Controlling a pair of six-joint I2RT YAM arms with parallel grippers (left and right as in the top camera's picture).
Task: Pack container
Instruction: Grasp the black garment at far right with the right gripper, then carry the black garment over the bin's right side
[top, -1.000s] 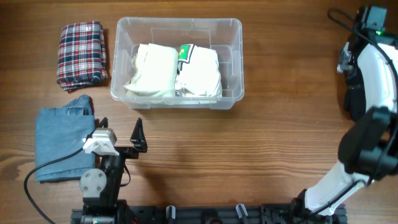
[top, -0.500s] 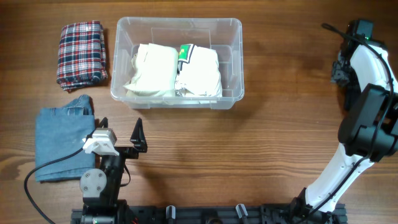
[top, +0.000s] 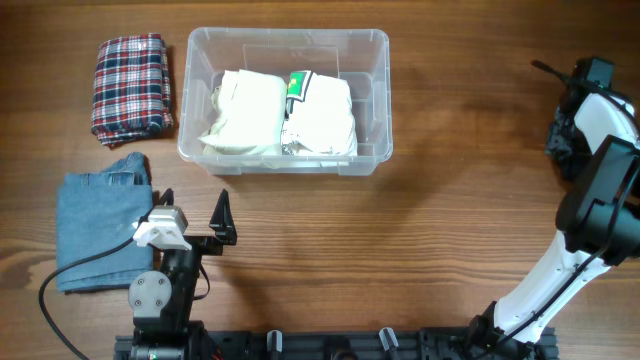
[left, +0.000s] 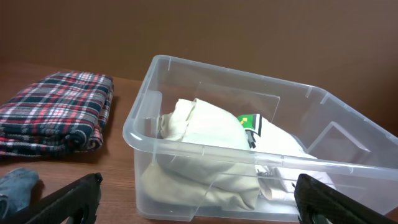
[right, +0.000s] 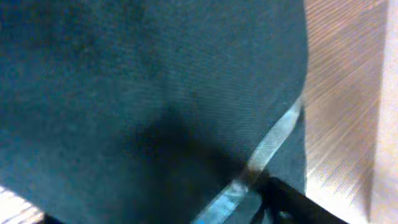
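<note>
1. Container (top: 288, 35), overhead view: clear bin at the back middle of the bench (top: 430, 230), unmoved over the last second. Inside, two cream folded garments (top: 250, 110) side by side, a green-and-white tag (top: 297, 84) between them.
2. Same view, the only change: right arm (top: 603, 140) swung outward and lower along the far right edge, right end effector (top: 563, 135) well apart from the bin. Probably a reach for more cloth, not a placing. Plaid garment (top: 130, 85) and blue denim garment (top: 100, 230) still outside, so packing unfinished.
3. Left wrist view: left end effector (left: 208, 199) spread wide, holding nothing; container (left: 205, 148) straight ahead, cream garments (left: 205, 134) against its near wall.
4. Right wrist view: dark teal cloth (right: 137, 93) filling the lens, a pale strip (right: 267, 149) across it. Impossible to tell whether right end effector open, closed or gripping.
</note>
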